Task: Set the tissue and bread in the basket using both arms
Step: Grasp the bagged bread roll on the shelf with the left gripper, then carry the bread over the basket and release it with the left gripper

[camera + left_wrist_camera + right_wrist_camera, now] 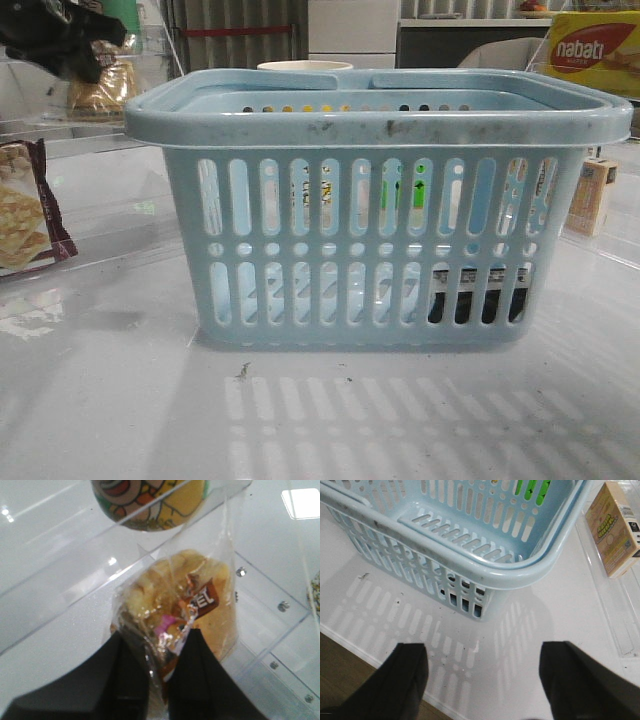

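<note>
The pale blue basket (380,125) stands in the middle of the table and also shows in the right wrist view (520,572). A black pack with a white strip, the tissue (475,298), shows through the basket's lower right slots, and as a dark patch in the right wrist view (459,594). My left gripper (157,635) is shut on the clear wrapper of the golden-brown bread (200,595). In the front view the left gripper (90,55) holds the bread (100,88) high at the far left, behind the basket's rim line. My right gripper (482,670) is open and empty over the table by the basket's corner.
A maroon-edged cracker packet (25,210) lies at the left. A small beige carton (590,195) stands right of the basket, also in the right wrist view (612,527). A yellow Nabati box (595,50) is at the back right. A cartoon-printed cup (150,500) and clear acrylic walls surround the bread.
</note>
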You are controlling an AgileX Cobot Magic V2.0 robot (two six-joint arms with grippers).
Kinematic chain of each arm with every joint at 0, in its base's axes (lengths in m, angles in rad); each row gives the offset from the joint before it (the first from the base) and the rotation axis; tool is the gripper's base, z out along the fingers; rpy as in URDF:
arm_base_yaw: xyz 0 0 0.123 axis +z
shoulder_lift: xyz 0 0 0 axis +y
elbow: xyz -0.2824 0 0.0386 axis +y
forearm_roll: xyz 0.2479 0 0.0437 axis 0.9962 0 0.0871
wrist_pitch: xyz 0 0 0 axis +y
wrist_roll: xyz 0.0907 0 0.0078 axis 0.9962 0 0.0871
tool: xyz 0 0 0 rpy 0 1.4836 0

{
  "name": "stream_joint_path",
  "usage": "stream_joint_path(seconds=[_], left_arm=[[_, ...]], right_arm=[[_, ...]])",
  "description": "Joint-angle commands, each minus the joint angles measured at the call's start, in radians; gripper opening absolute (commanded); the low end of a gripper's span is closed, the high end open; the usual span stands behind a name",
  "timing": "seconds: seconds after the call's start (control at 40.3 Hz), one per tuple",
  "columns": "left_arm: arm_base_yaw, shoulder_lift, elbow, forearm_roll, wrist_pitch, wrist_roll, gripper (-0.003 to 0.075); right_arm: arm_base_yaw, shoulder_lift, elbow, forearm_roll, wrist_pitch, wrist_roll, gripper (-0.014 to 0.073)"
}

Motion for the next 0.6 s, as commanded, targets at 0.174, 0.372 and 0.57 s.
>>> stream_joint_path(seconds=[0.174,0.372,0.57], left_arm=[[-0.007,-0.264,-0.037,-0.023,0.135,0.0,0.009],[-0.084,-0.381,-0.037,-0.033,0.281,0.096,0.009],[-0.248,-0.408,-0.037,-0.036,0.383,0.105,0.009]], right_arm=[[-0.002,-0.002,-0.024,-0.014,-0.065,-0.006,0.0571],[-0.002,-0.002,-0.024,-0.014,-0.065,-0.006,0.0571],[-0.002,-0.002,-0.024,-0.014,-0.065,-0.006,0.0571]])
